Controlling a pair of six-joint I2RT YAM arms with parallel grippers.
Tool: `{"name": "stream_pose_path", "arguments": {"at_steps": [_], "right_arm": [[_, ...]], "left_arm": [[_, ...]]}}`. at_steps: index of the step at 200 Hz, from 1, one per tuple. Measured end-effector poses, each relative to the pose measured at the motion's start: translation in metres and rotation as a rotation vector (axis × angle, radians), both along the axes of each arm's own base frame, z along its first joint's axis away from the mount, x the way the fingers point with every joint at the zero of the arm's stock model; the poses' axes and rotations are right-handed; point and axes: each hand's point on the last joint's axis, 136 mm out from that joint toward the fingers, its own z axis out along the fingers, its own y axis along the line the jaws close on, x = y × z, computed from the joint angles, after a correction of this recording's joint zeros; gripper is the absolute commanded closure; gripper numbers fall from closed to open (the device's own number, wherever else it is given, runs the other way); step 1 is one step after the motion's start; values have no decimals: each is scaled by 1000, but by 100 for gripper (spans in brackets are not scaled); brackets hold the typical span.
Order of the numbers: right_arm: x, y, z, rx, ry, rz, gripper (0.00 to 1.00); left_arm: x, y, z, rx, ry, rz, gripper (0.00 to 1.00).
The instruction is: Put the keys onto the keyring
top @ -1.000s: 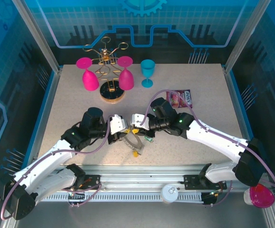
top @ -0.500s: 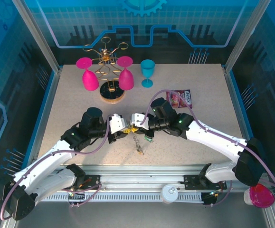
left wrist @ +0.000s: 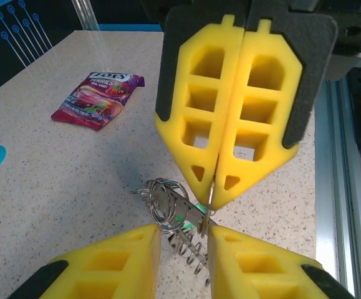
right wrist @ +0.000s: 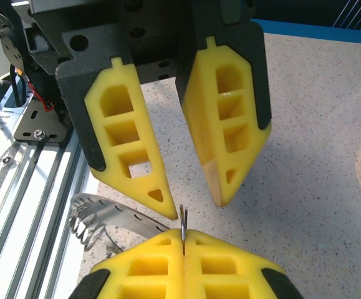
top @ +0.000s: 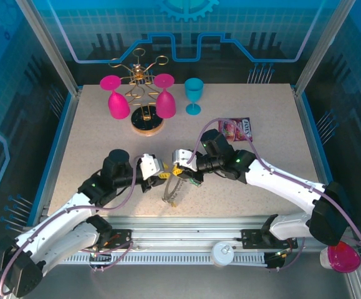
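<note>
Beige speckled counter [top: 261, 124] fills the overhead view, with the two arms meeting near its near middle. The left gripper [top: 162, 175] stands with its jaws apart, close beside the right gripper [top: 179, 169], which is closed. The keyring [top: 171, 192] hangs from the right gripper toward the near edge; whether it touches the counter cannot be told. A snack packet [top: 237, 129] lies farther back on the right. From the left wrist, the left gripper [left wrist: 183, 230] has a clear gap between its yellow fingers [left wrist: 105, 268]. Opposite it, the right gripper [left wrist: 214, 196] has its pads pressed together on a thin metal edge of the keyring [left wrist: 161, 196], and the keyring's metal band and rings dangle just beneath, with something green on the counter below. From the right wrist, the right gripper [right wrist: 183, 240] pinches that thin edge. The keyring's [right wrist: 105, 212] ridged band curves off to the left, and the left gripper [right wrist: 192, 196] faces it with its jaws parted, holding nothing.
</note>
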Motion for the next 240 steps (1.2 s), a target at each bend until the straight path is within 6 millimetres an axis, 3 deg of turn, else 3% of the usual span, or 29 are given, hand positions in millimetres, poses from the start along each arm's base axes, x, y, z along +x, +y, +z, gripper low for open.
{"name": "stream_pose_path", "arguments": {"at_steps": [59,107,117,132,147,183,205,240], "right_arm": [[0,1,1,6,7,-3,100],[0,1,1,8,16,-10,100],[0,1,1,8,19,-12,100],[2,0,1,7,31,-29,64],[6,-2,4,37,36,-53,52],[35,-45,10,117,55,-288,48],[49,-70,-3,112,94,-475,57],[63,-101,-31,89,188,-738,57]], "left_arm": [[0,-7,-2,-15,15,-33,82],[-2,-9,-2,-26,31,-51,100],[-2,-10,-2,-28,29,-53,100],[-2,-10,-3,-33,21,-53,100],[-1,-10,-5,-38,4,-48,100],[4,-4,-8,-30,-35,-2,100],[12,0,-3,-36,-57,46,100],[23,6,5,-56,-74,123,100]]}}
